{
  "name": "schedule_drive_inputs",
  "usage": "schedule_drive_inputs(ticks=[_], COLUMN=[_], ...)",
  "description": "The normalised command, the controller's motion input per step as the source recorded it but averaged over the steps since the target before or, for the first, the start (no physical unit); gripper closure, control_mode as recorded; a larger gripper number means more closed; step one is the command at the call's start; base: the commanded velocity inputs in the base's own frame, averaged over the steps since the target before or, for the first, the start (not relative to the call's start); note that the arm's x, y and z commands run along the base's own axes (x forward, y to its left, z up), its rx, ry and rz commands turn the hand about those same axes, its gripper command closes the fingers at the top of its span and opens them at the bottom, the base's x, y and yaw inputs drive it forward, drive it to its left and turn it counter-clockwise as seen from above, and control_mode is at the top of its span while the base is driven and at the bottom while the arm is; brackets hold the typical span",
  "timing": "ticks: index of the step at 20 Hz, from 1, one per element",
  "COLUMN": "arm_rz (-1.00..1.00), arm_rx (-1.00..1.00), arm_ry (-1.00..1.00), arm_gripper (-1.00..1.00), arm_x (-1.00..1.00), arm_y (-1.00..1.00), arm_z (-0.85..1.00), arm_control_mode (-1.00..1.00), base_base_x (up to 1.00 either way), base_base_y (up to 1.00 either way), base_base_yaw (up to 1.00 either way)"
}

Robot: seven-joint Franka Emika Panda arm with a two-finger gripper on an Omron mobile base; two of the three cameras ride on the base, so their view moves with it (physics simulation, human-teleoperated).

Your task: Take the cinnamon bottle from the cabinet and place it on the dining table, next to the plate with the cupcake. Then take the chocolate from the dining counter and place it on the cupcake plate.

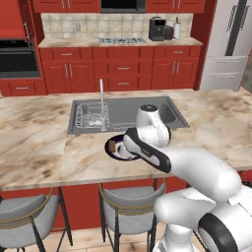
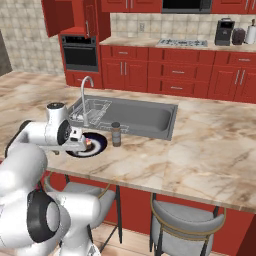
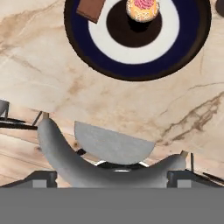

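Hovering: the gripper (image 2: 76,135) hangs over the near edge of the dining table (image 1: 39,142), just in front of the plate (image 2: 98,145); its jaws stand wide apart with nothing between them
Plate: dark navy with a white ring and a dark middle, lying on the marble top close to the front edge, in front of the sink (image 2: 145,119); in the left base view the plate (image 1: 112,150) is mostly hidden behind the arm
Cupcake: the cupcake (image 3: 142,9), pink on top, sits upright at the plate's middle
Chocolate: the chocolate (image 3: 90,9) lies flat on the plate's navy rim, beside the cupcake and apart from it; part of it is cut off by the top edge of the hand view
Cinnamon bottle: the cinnamon bottle (image 2: 116,134) stands upright on the table just beside the plate, to its right
Stools: at least three grey stools (image 1: 129,203) are tucked under the table's edge
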Motion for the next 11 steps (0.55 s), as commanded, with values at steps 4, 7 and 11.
schedule_drive_inputs(ticks=[4,7,11], arm_rz=[0.21,0.21,0.09], arm_rx=[0.0,0.0,0.0], arm_ry=[0.0,0.0,-0.01], arm_gripper=[-1.0,-1.0,-1.0], arm_x=[-0.87,-0.89,-0.85], arm_y=[-0.36,-0.36,-0.32], arm_z=[0.19,0.11,0.09], arm_control_mode=[-1.0,-1.0,-1.0], base_base_x=[0.0,0.0,0.0], base_base_y=[0.0,0.0,0.0], base_base_yaw=[0.0,0.0,0.0])
